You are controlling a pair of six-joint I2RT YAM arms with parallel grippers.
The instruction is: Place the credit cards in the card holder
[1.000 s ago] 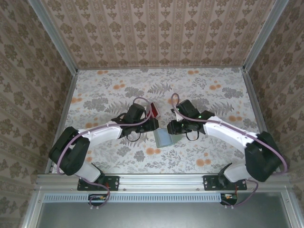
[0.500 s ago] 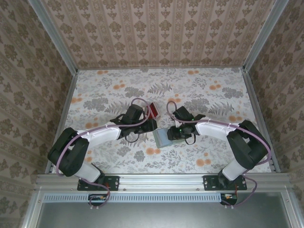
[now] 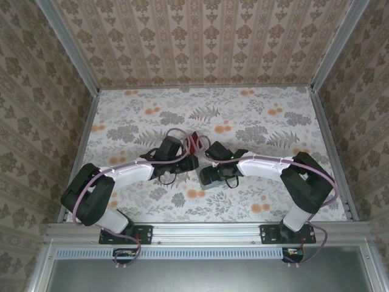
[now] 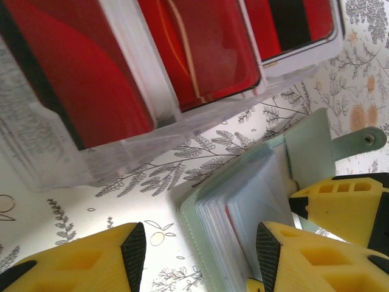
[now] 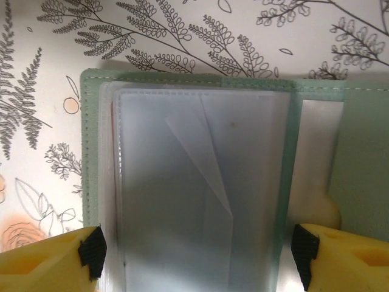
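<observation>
The right pincer (image 5: 197,255) is spread wide, straddling the open card holder (image 5: 91,152) right beneath it. The left pincer (image 4: 200,249) is also apart, one tip hovering above the holder's pages. Beyond it, the credit cards (image 4: 200,55) sit in a clear tray (image 4: 149,91). Danger: closing now could crumple the sleeves (image 5: 200,182) or skid the holder across the counter (image 4: 73,194).

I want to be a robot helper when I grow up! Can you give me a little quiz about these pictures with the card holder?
1. True or false: the card holder lies closed.
2. What colour are the credit cards in the clear tray? A blue, B red, C green.
3. Fill in: the fingers of the right gripper stand wide ___, one on each side of the clear sleeves.
Key: 1 false, it lies open with its sleeves showing. 2 B. 3 apart.
</observation>
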